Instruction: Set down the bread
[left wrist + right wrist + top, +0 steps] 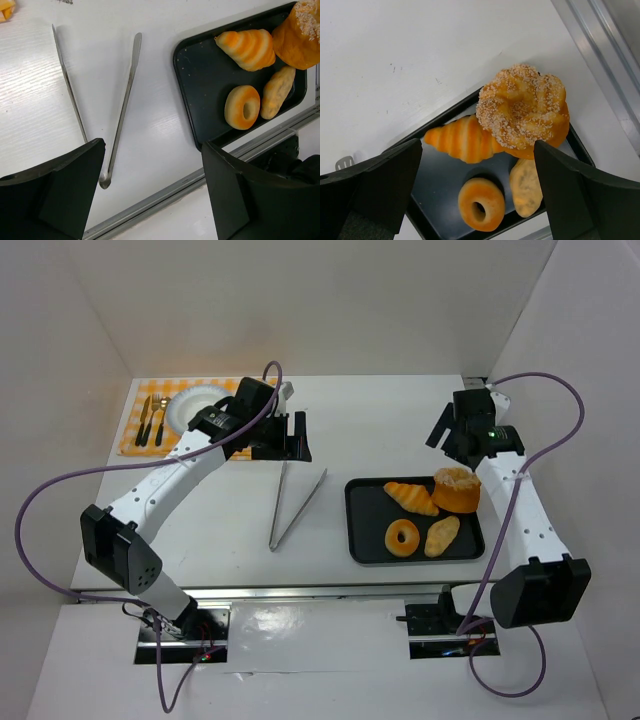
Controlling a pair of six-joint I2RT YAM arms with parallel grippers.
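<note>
At far left, a placemat [128,443] is carrying a plate [186,406] and cutlery [152,422]. The left gripper [288,437] is hovering, jaws spread, beside the tongs [295,502] lying open on the table [380,430]. The tray [365,525] is holding the croissant [410,497], doughnut [402,537], roll [441,535] and sugared bun [457,489], the bun overlapping the croissant. The right gripper [477,146] is hovering by its far right corner, jaws spread, empty.

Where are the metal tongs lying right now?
In the top external view, the tongs lie open on the white table, left of the black tray and just below the left gripper, hinge toward the near edge.
</note>
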